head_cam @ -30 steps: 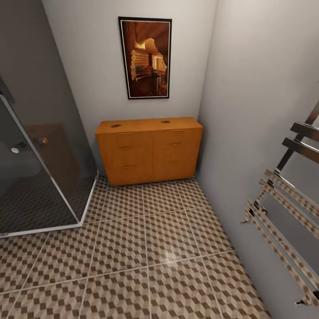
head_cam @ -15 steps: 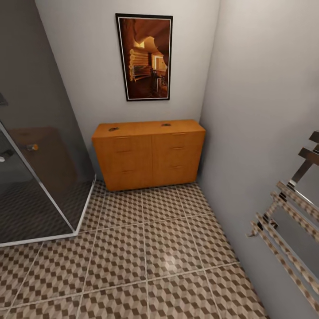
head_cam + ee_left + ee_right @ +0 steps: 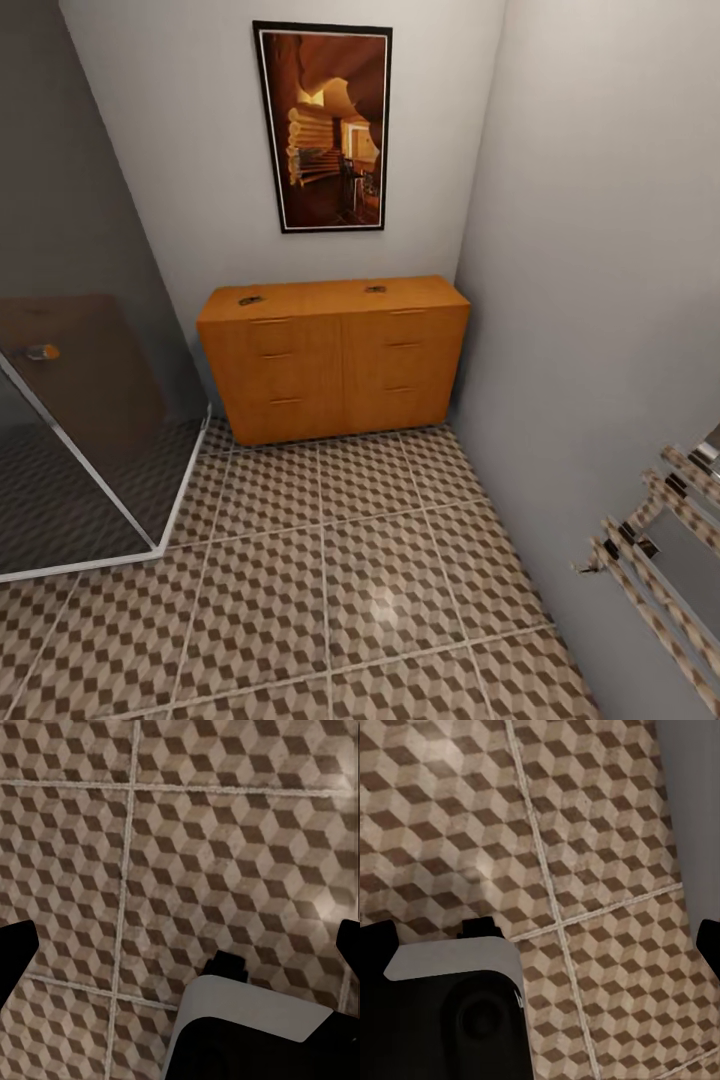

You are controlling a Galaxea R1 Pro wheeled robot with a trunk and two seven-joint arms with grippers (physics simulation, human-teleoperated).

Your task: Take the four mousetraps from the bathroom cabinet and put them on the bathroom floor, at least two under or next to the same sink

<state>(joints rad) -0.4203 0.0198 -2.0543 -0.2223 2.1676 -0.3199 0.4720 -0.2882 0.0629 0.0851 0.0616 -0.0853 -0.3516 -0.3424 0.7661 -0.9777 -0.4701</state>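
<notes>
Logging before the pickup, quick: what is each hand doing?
Left hand: open, empty, over the floor.
Right hand: open, empty.

Both wrist views show black fingers [image 3: 16,952] at the picture's edges (only the tips) and a rounded body part [image 3: 450,1012], pale grey above black.

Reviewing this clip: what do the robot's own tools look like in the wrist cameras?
In each wrist view, black fingertips poke in at the two side edges. The left tool and right tool both show them spread wide apart over the bathroom floor. A rounded pale grey panel on a black body with a small black tab sits below; no cables or markings show.
</notes>
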